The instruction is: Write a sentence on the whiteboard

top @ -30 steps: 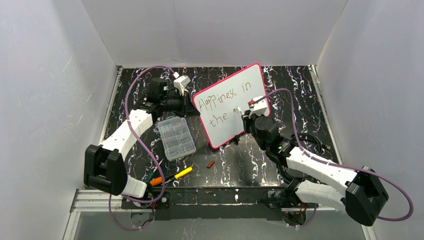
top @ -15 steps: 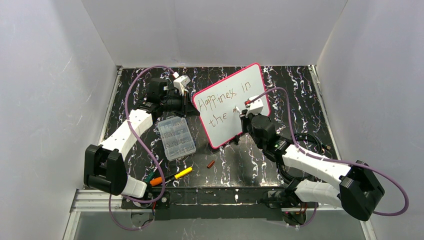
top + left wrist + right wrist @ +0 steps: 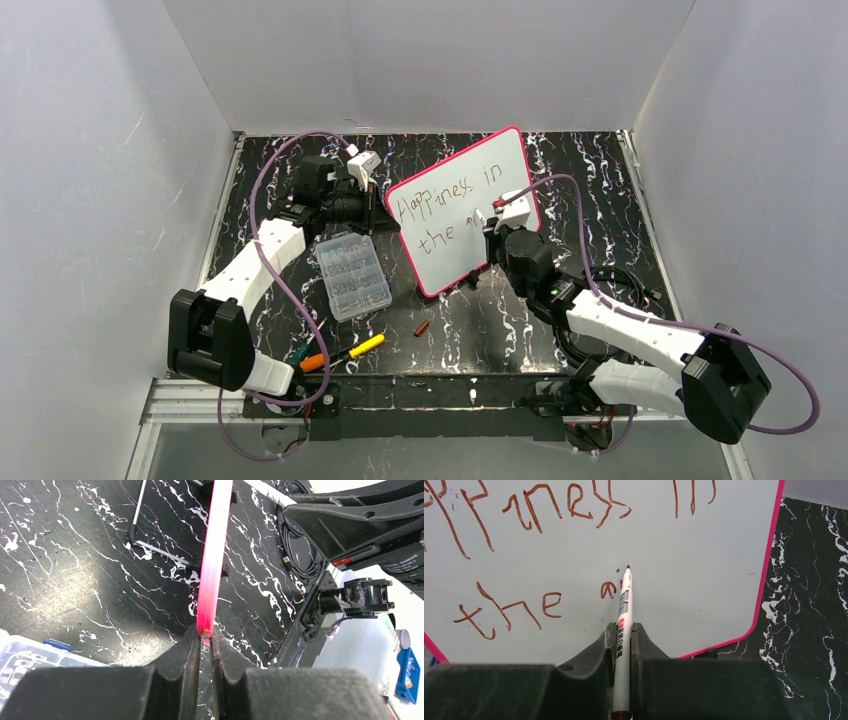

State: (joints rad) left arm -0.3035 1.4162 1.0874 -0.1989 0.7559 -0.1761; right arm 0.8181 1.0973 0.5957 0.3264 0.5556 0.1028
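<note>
The whiteboard [image 3: 503, 172], white with a pink rim, stands tilted at the table's back centre. My left gripper [image 3: 383, 212] is shut on its left rim; the left wrist view shows the pink edge [image 3: 212, 565] pinched in my left gripper [image 3: 204, 636]. My right gripper [image 3: 490, 226] is shut on a white marker [image 3: 623, 615], whose dark tip touches or nearly touches the board [image 3: 709, 575]. The sentence [image 3: 549, 510] reads "Happiness in" above "the", followed by a small "a" and a short stroke just left of the tip.
A clear organizer box [image 3: 352, 275] lies left of the board. A brown-red cap [image 3: 422, 328] lies in front of it. Yellow [image 3: 366, 346], orange and green screwdrivers lie near the front edge. Black cables [image 3: 618, 283] coil at right. A wire stand [image 3: 150, 547] props the board.
My right gripper has shifted a little with the marker, by the second row of writing. The left arm and the board have stayed still.
</note>
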